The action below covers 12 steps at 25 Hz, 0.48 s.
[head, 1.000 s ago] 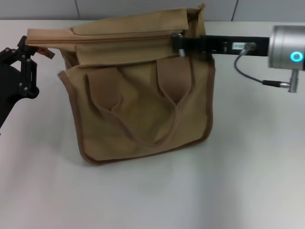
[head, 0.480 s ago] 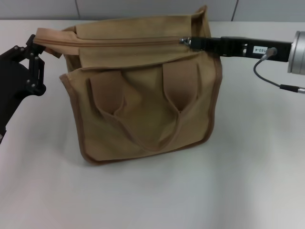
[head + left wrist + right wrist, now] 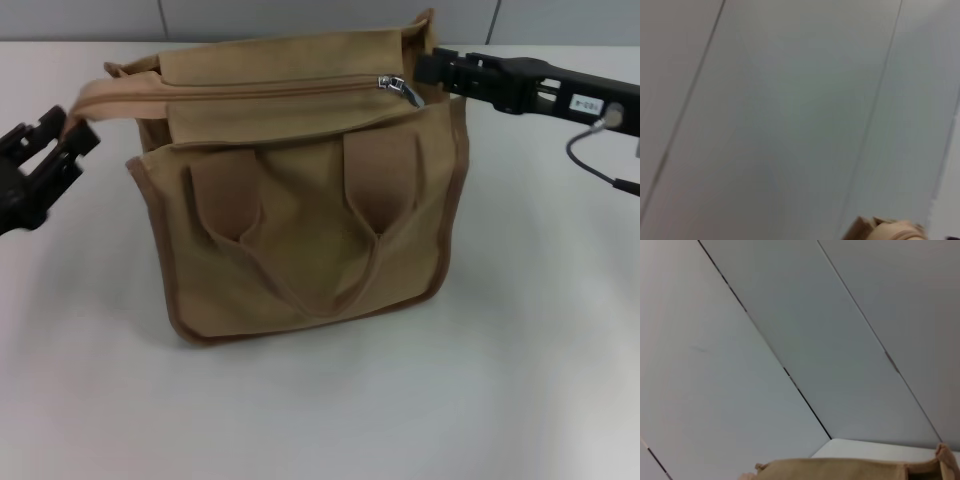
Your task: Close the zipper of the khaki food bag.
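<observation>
Bag: the khaki food bag (image 3: pixel 300 200) stood upright at table (image 3: pixel 320 410) centre.
Zipper: the zipper (image 3: pixel 280 92) ran across the top; slider (image 3: pixel 392 84) sat at 1 o'clock.
Right gripper (image 3: pixel 425 68): just beside the slider, apart from it; finger spread could not be told.
Left gripper (image 3: pixel 70 135): at 9 o'clock, beside the bag's end tab; grip could not be told.

white label on right arm (image 3: pixel 583 101) (print too small), no other text

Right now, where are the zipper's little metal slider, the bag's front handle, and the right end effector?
zipper (image 3: pixel 392 85), head view, silver slider.
khaki food bag (image 3: pixel 320 295), head view, handle loop's bottom.
right end effector (image 3: pixel 428 68), head view, black tip.
</observation>
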### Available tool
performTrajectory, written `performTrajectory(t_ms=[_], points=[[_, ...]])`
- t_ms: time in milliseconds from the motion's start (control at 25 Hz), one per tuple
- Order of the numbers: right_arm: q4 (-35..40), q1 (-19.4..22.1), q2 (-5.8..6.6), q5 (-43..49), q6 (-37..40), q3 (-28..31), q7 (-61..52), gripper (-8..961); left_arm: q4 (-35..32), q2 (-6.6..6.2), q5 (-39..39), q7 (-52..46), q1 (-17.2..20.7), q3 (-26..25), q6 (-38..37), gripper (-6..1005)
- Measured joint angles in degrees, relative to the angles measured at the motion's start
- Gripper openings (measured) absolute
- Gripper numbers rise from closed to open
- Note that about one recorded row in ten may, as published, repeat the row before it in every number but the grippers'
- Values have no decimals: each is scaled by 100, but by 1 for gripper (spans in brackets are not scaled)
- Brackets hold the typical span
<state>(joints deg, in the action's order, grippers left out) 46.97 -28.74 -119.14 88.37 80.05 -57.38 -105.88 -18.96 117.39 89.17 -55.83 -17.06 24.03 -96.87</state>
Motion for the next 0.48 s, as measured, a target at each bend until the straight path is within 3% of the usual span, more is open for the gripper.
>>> performTrajectory(t_ms=[80, 120, 160, 200, 280, 320, 400, 480], points=[[-30, 75, -1, -42, 165, 156, 320, 332, -229, -72, -1, -420, 67, 195, -43, 277], [-59, 120, -5, -96, 260, 247, 499, 374, -607, -309, 35, -1292, 204, 606, -235, 307], [-95, 162, -7, -148, 345, 316, 670, 416, -771, -444, 120, -1708, 248, 756, -355, 350], [-155, 189, -7, -228, 460, 371, 828, 453, -850, -513, 173, -1898, 266, 816, -414, 393], [-267, 215, -3, -332, 701, 450, 1099, 527, -850, -513, 173, -1898, 266, 816, -414, 478], [-326, 218, 2, -352, 886, 504, 1276, 564, -970, -860, 591, -2470, 255, 864, -869, 521], [-428, 226, 22, -357, 1236, 581, 1600, 638, -976, -967, 703, -2576, 232, 853, -1232, 603], [-570, 243, 60, -319, 1613, 627, 1978, 680, -980, -985, 722, -2568, 216, 866, -1501, 685]])
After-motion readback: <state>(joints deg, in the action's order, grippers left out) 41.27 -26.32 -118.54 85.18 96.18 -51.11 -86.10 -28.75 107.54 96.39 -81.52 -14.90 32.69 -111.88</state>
